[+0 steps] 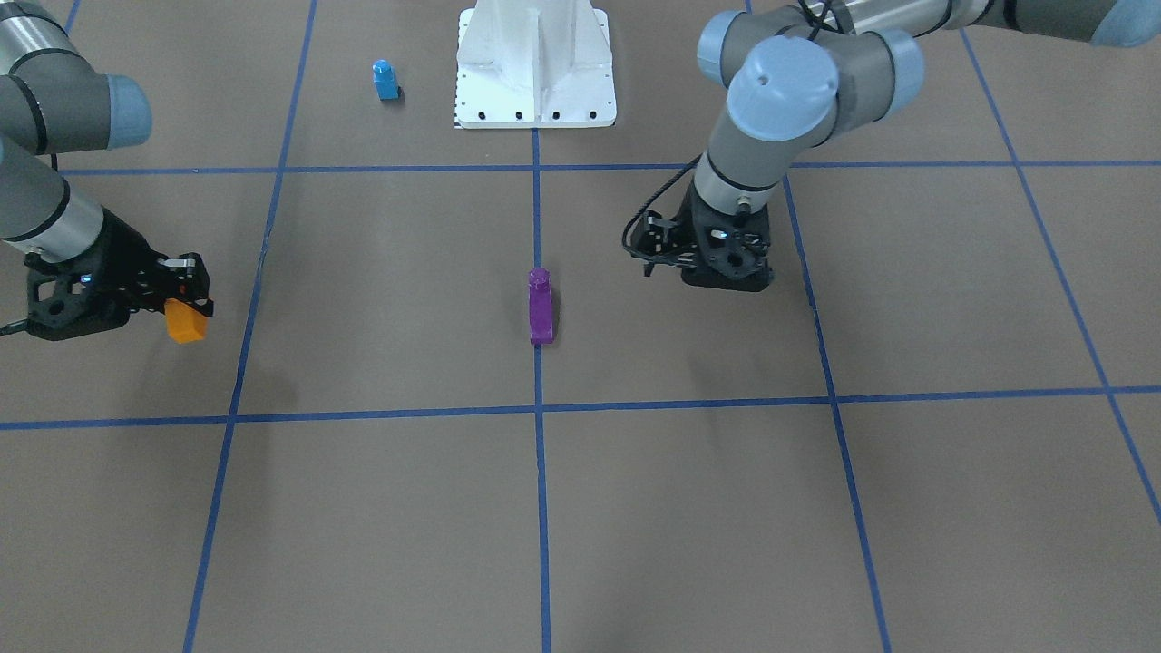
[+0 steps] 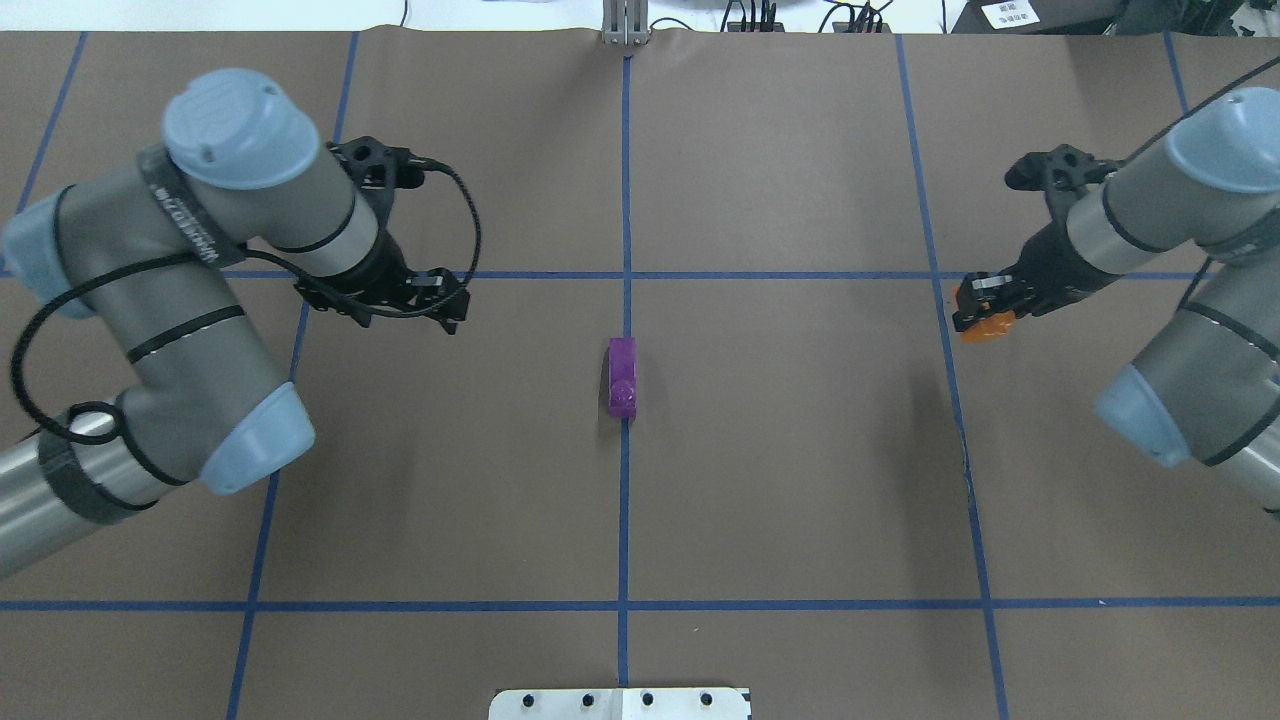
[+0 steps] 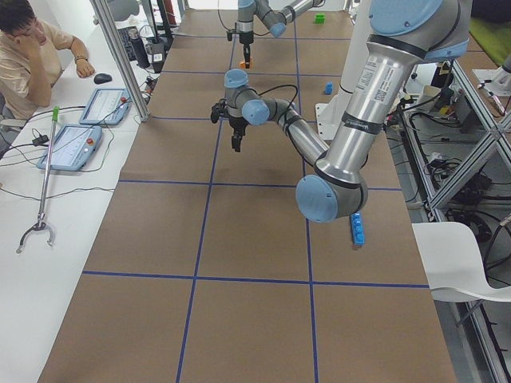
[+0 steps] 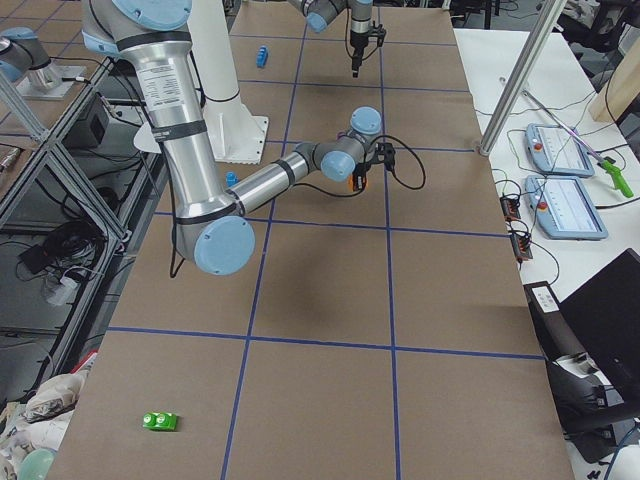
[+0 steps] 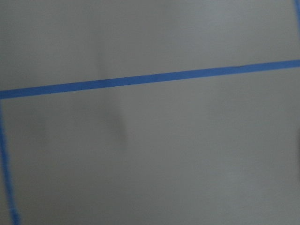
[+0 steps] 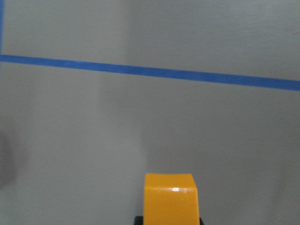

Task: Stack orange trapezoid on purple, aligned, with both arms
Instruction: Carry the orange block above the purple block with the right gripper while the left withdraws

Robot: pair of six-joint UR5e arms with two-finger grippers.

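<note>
Between the jaws of the right gripper [image 2: 985, 315] hangs the orange trapezoid [image 2: 988, 328], pinched by its upper part and clear of the table, so that hand is closed on its load. The right wrist view shows only one flat orange face poking out below the fingers, so I cannot tell which way the slope points. The purple [image 2: 622, 376] sits well apart from that gripper, off toward the table's middle and a touch nearer the robot's base. It rests on the centre tape line [image 2: 624, 520] with its long side running along it, and its stud seems to be at the end toward the base. The left gripper [image 2: 445, 300] hovers on the purple's other side, closer to it than the right one is, with nothing in it. Its fingers are spread wide. To my eye the carry across is the step in hand. I'd keep the orange piece high enough to pass over the purple's stud and turn the wrist on the way so the two slopes match. I'd stop squarely above and only then come straight down. The purple looks narrow and light, likely to skid or tip under a crooked push, so the left hand would do well to steady it low on its sides — leaving the stud free.
</note>
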